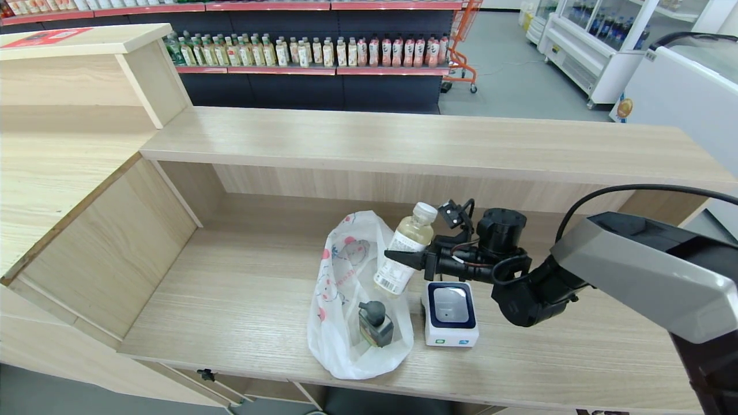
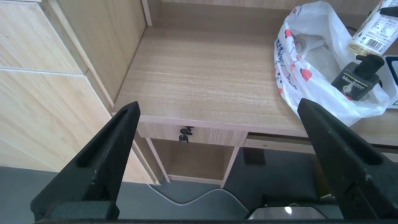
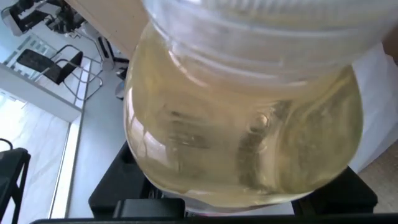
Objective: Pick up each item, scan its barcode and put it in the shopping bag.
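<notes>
A bottle (image 1: pixel 403 253) of pale yellow liquid with a white cap hangs tilted over the right rim of the shopping bag (image 1: pixel 340 288), its barcode label facing up. My right gripper (image 1: pixel 405 259) is shut on its middle, coming in from the right. Seen from the right wrist, the bottle (image 3: pixel 242 124) sits close against the camera. The white printed bag (image 2: pixel 311 62) lies open on the counter with a small dark bottle (image 1: pixel 375 325) inside. A white scanner (image 1: pixel 450 314) stands just right of the bag. My left gripper (image 2: pixel 224 168) is open, high in front of the counter's front edge.
The wooden counter (image 1: pixel 230 300) has a raised shelf (image 1: pixel 403 141) at the back and a side wall (image 1: pixel 115 248) on the left. A drawer lock (image 2: pixel 184 134) sits under the front edge. Store shelves with bottles (image 1: pixel 311 52) stand far behind.
</notes>
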